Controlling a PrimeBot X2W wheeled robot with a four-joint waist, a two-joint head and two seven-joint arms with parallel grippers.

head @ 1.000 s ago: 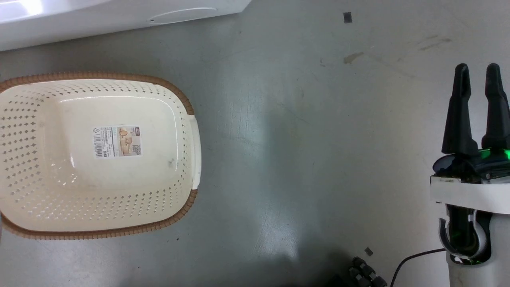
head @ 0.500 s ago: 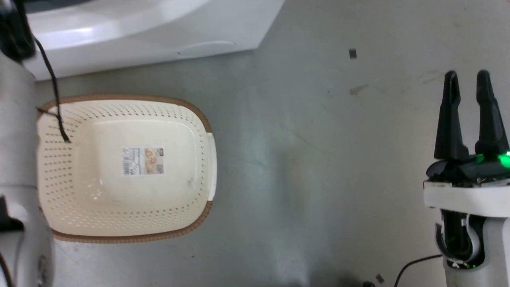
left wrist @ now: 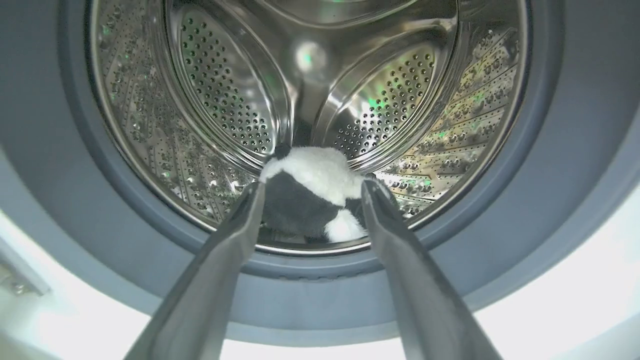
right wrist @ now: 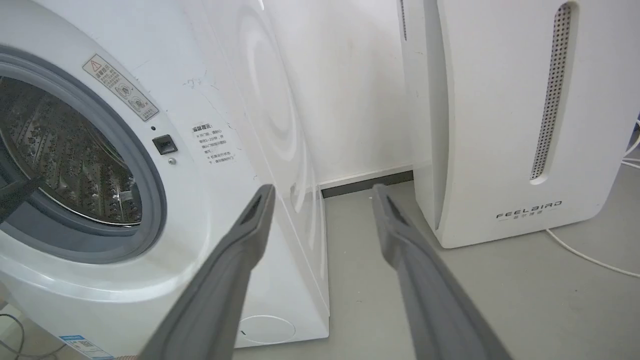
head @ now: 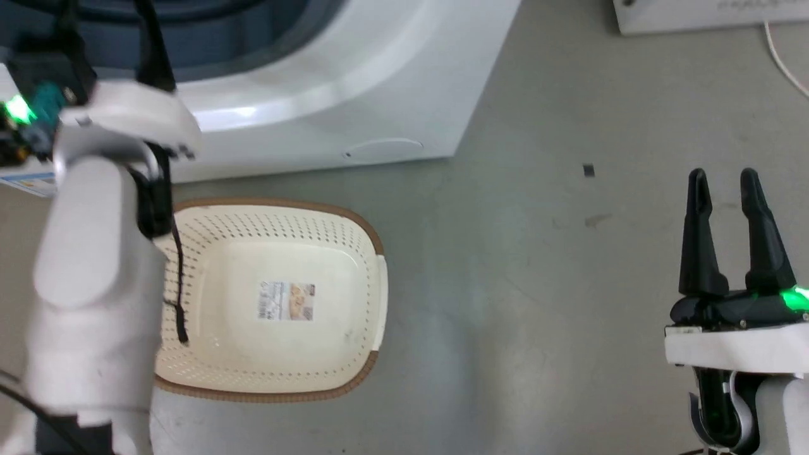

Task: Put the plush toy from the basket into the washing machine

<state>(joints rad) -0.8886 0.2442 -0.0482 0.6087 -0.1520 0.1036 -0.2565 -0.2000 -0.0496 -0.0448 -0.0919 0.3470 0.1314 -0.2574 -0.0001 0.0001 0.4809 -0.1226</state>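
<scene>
With the panda plush toy [left wrist: 312, 182] lying low in the drum [left wrist: 220, 100] of the washing machine [head: 354, 82], just beyond the left end effector [left wrist: 312, 186], spread and empty, and the right end effector [head: 722, 180] open too, placing looks done; next, draw the left arm straight out.

The count stands at one plush toy [left wrist: 320, 172] at six o'clock in the drum [left wrist: 225, 100], one basket [head: 265, 222] with one paper label [head: 285, 301] on its floor, one washing machine [head: 328, 82], one white appliance [right wrist: 500, 125] at three o'clock of it, and two grippers, the left gripper [left wrist: 313, 186] and the right gripper [head: 723, 180].
</scene>
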